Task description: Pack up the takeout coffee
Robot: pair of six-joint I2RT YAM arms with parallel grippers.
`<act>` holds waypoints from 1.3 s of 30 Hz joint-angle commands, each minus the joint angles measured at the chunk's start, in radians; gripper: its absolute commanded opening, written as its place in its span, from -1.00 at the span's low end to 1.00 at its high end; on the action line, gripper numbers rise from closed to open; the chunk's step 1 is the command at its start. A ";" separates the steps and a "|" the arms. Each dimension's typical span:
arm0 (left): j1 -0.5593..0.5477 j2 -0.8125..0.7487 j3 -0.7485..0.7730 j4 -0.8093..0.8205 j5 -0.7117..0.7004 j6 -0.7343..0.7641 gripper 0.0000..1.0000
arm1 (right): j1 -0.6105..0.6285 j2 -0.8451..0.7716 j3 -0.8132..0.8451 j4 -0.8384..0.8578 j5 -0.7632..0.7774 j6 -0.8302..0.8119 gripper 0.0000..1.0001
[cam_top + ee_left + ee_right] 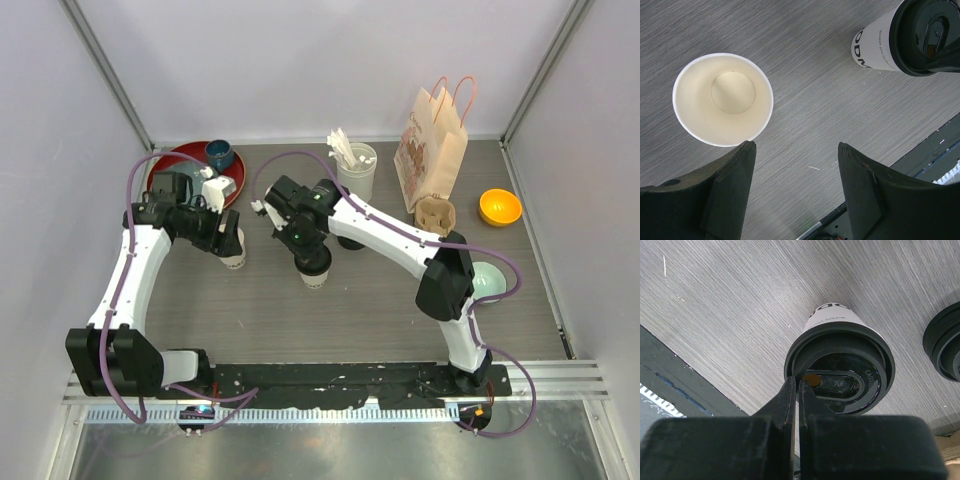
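Two white paper cups stand mid-table. One cup [316,277] [832,320] wears a black lid [840,370]; my right gripper [308,255] [798,382] is shut, and its tips rest on the lid's near rim beside the sip hole. The other cup [235,262] [722,100] is open-topped and empty. My left gripper [228,243] [795,147] hovers above the bare table just beside it, jaws open with nothing between them. The lidded cup [880,42] also shows at the left wrist view's top right. A loose black lid [945,347] lies on the table to the right of the lidded cup.
A tan pulp carrier [436,213] sits by a paper bag [432,148] at the back right. A white cylinder of sticks [356,170] stands behind the cups. There is a red plate [190,170] with a blue bowl [219,153], an orange bowl [499,207] and a teal bowl [490,280].
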 commanded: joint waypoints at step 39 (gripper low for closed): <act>-0.021 -0.042 0.041 -0.033 0.062 0.006 0.43 | -0.041 -0.222 -0.042 0.159 -0.137 0.022 -0.07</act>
